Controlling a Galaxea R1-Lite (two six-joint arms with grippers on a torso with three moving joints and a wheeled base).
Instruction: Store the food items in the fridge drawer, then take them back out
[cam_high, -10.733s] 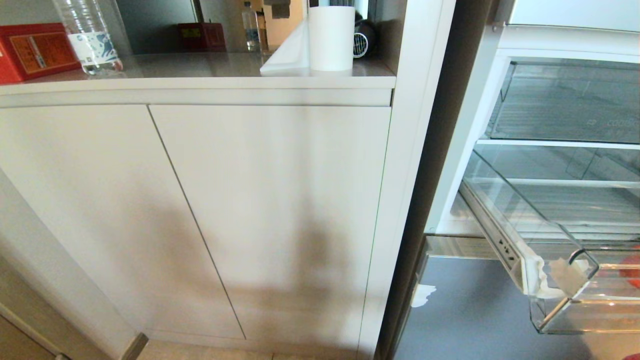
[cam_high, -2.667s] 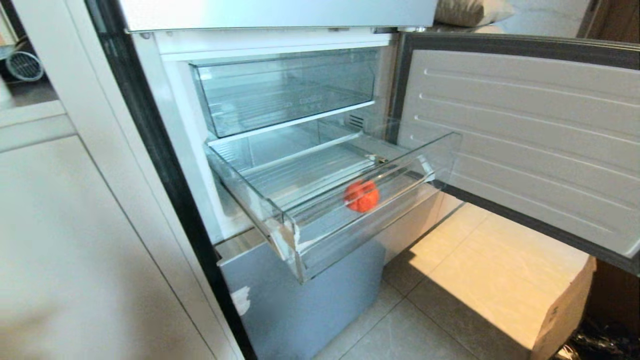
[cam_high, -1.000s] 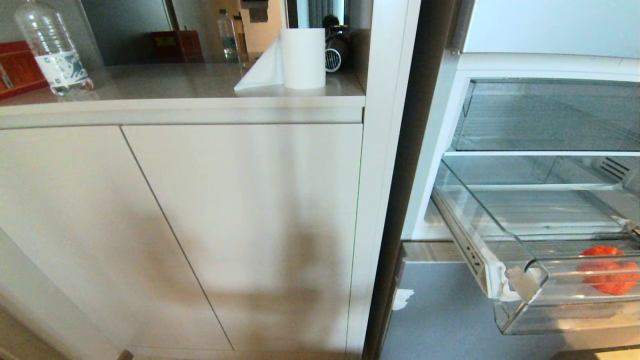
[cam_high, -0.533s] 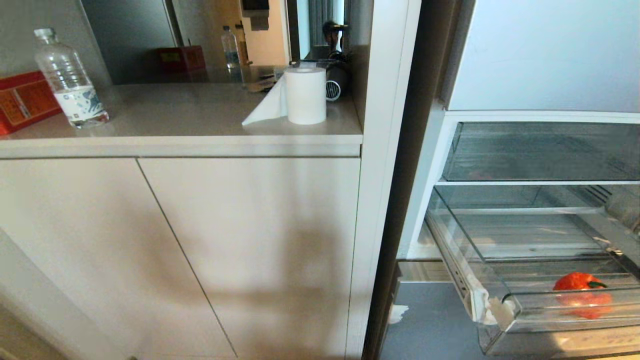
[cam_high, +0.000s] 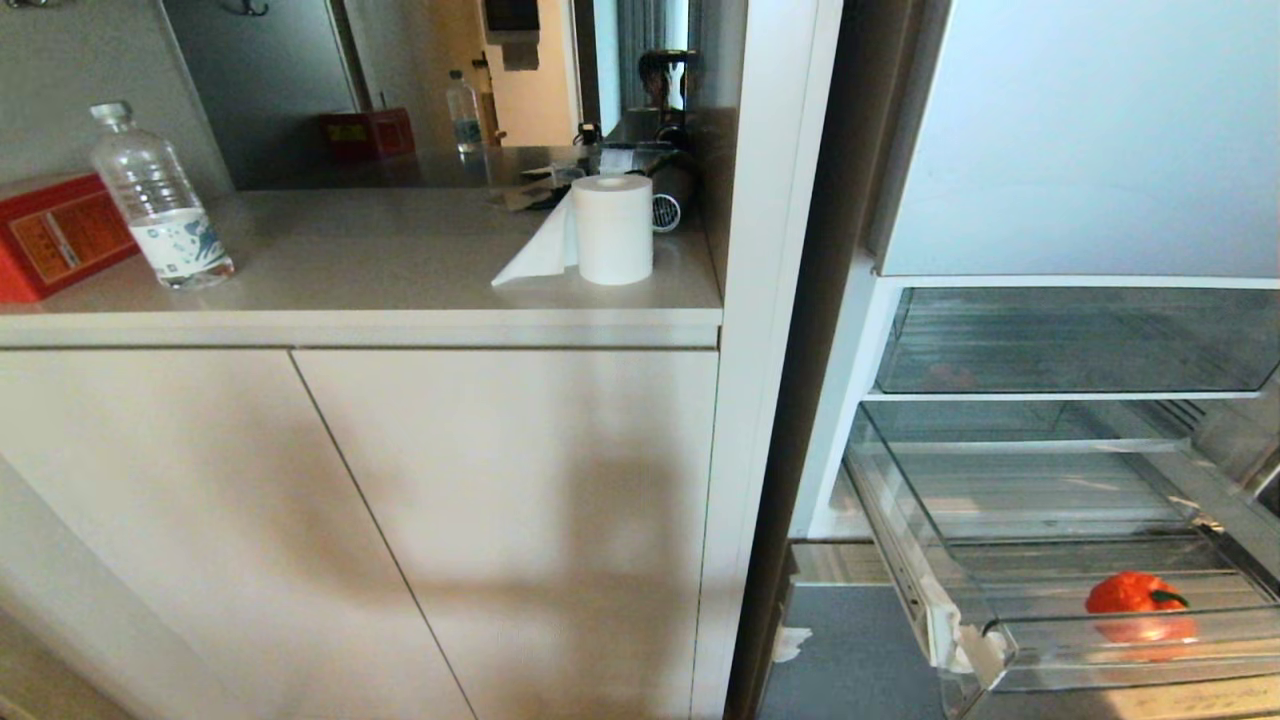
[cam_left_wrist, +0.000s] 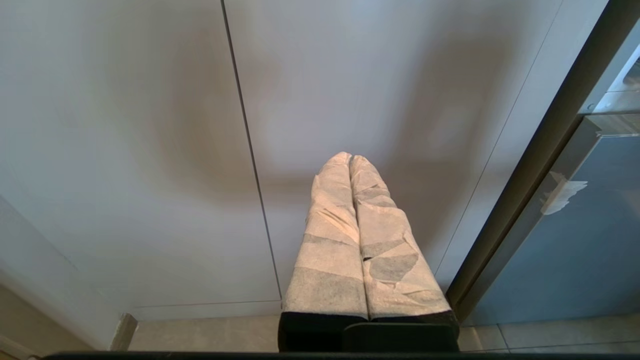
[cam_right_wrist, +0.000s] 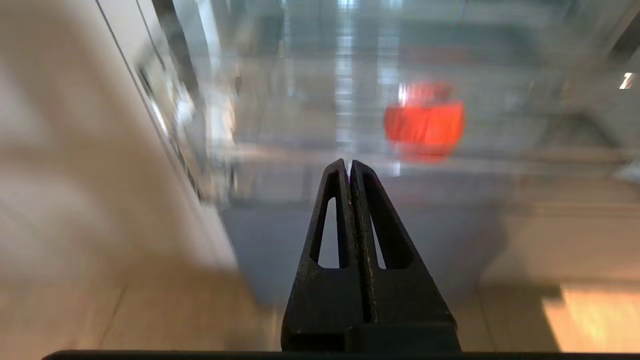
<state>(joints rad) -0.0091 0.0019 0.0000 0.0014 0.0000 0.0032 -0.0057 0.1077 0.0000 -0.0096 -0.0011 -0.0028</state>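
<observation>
An orange-red food item (cam_high: 1135, 594) lies on the ribbed floor of the clear fridge drawer (cam_high: 985, 655), which stands pulled out at the lower right of the head view. Through the right wrist view the same food item (cam_right_wrist: 424, 121) shows blurred behind the drawer's clear front (cam_right_wrist: 300, 155). My right gripper (cam_right_wrist: 349, 163) is shut and empty, short of the drawer and higher than the food. My left gripper (cam_left_wrist: 349, 157), its fingers wrapped in pale tape, is shut and empty in front of the cabinet doors. Neither arm appears in the head view.
A beige cabinet (cam_high: 400, 520) with a counter fills the left, carrying a water bottle (cam_high: 160, 200), a red box (cam_high: 55, 235) and a paper roll (cam_high: 612, 228). A white post (cam_high: 755, 350) separates it from the fridge. A shorter clear bin (cam_high: 1080, 340) sits above the drawer.
The whole head view has slid downward as the camera rose: counter, bottle and roll sit lower, and the drawer with the food has moved down and slightly left.
</observation>
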